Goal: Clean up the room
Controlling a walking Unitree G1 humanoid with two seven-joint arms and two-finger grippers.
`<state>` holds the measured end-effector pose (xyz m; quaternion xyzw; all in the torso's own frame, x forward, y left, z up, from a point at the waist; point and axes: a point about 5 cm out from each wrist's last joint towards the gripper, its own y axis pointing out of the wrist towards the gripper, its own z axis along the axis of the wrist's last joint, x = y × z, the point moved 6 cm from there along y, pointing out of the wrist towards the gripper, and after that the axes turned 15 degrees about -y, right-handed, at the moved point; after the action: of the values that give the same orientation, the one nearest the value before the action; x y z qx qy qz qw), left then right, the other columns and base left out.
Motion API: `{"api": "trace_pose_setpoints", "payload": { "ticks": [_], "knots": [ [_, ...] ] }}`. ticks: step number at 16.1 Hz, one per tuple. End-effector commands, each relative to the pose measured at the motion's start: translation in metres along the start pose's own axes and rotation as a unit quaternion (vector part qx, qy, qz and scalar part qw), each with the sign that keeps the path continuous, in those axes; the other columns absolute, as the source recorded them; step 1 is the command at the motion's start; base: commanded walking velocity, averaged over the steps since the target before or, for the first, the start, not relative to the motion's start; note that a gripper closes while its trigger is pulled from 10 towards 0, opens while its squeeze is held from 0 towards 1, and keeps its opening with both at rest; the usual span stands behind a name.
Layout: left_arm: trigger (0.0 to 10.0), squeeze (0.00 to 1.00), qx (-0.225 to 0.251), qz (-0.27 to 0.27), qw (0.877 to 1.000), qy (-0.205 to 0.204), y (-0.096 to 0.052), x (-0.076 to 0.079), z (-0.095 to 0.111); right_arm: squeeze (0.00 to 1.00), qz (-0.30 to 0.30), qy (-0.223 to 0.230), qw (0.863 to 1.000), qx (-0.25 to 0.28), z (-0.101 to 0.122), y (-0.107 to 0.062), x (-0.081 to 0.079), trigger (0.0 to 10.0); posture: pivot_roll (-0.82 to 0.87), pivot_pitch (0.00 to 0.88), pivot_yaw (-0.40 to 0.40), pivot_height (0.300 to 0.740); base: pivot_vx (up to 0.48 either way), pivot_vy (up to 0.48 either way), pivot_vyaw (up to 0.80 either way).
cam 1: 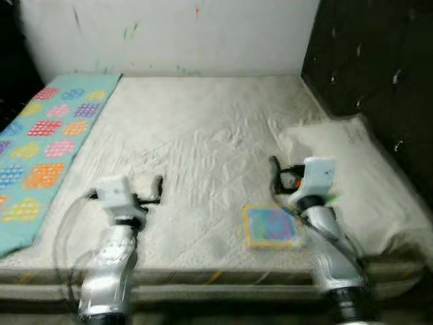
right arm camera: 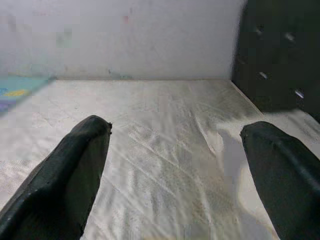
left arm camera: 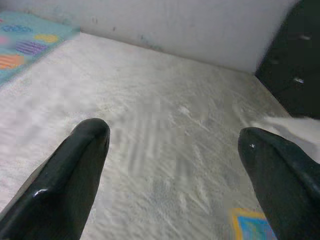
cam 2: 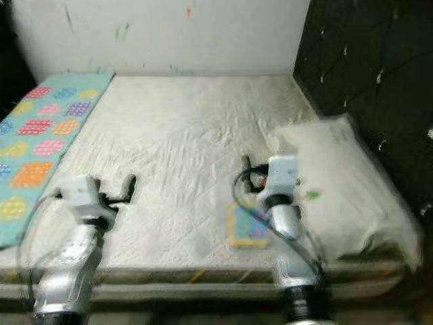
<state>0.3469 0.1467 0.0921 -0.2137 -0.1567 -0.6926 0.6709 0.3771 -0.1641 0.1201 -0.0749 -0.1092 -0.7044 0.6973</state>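
Left wrist view: fingers (left arm camera: 75, 175) spread wide.

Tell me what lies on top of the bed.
On the bed lie a white pillow, a patterned blanket and a small colourful square, partly covered by the right arm. Anything beneath them is hidden.

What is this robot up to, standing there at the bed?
It stands at the side of a bed with both arms held out over the mattress, holding nothing. The left gripper and the right gripper are both open. A small colourful square item lies near the bed's front edge, just beside the right arm. A pillow sits on the right and a patterned blanket on the left.
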Motion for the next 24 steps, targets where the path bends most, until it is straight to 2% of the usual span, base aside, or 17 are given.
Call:
{"api": "trace_pose_setpoints", "payload": {
  "ticks": [1,8,12,19,22,24],
  "knots": [
    [10.0,0.00,0.004,0.009,1.000,0.012,0.001,-0.006,0.005,0.00,0.000,0.000,1.000,0.009,0.006,0.002,-0.002,10.0,-0.08,0.000,0.031,0.740,0.000,0.390,0.00],
    [10.0,0.00,0.002,0.005,1.000,0.013,0.001,-0.005,0.004,0.00,0.002,0.001,1.000,0.007,0.005,0.002,-0.003,10.0,-0.09,0.000,0.034,0.740,0.000,0.371,-0.07],
    [10.0,0.00,-0.003,-0.009,1.000,-0.001,0.001,-0.001,0.003,0.00,0.002,-0.001,1.000,0.005,0.004,0.002,-0.004,10.0,-0.09,0.000,0.033,0.740,0.000,0.000,0.00],
    [10.0,0.00,-0.004,-0.012,1.000,-0.002,0.002,0.000,0.002,0.00,0.008,-0.004,1.000,0.000,0.001,0.002,-0.008,10.0,-0.09,0.000,0.015,0.740,0.317,0.000,0.00],
    [10.0,0.00,-0.006,-0.015,1.000,0.002,0.005,0.000,0.002,0.00,0.016,-0.017,1.000,0.008,0.012,0.010,-0.014,10.0,-0.09,0.000,-0.003,0.740,0.177,0.000,0.00],
    [10.0,0.00,-0.012,-0.027,1.000,0.007,0.005,0.006,0.001,0.00,0.020,-0.013,1.000,0.014,0.017,0.010,-0.020,10.0,-0.08,0.000,0.003,0.740,0.000,0.000,0.00]
  ]
}}
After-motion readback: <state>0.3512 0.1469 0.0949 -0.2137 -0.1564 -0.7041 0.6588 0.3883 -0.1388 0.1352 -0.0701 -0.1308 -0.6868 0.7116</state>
